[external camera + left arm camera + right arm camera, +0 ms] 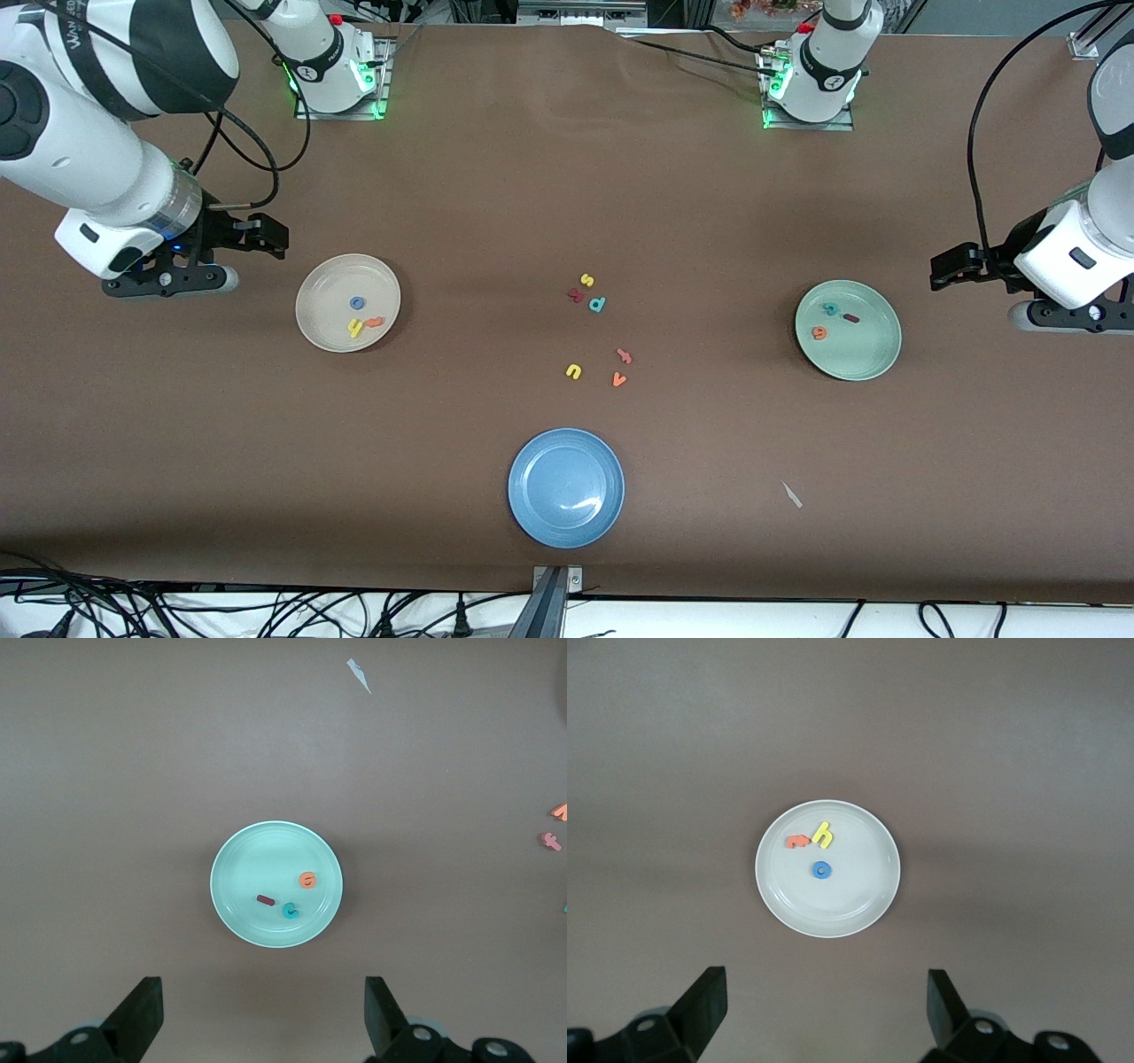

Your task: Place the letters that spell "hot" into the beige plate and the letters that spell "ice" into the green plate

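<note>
The beige plate (323, 292) holds a blue o (357, 303), a yellow h (355, 329) and an orange t (376, 322). My right gripper (275, 235) hangs open and empty over the table beside this plate, toward the right arm's end. The right wrist view shows the plate (846, 899) with o (822, 870), h (824, 834) and t (798, 841). The green plate (868, 353) holds a teal c (830, 308), a dark red i (851, 317) and an orange e (819, 333). My left gripper (946, 268) is open beside it, toward the left arm's end.
A blue plate (545, 465) sits near the table's front edge. Loose letters lie mid-table: yellow s (586, 280), dark red x (576, 295), teal d (597, 304), salmon letter (624, 356), yellow u (573, 371), orange v (618, 379). A white scrap (792, 494) lies nearby.
</note>
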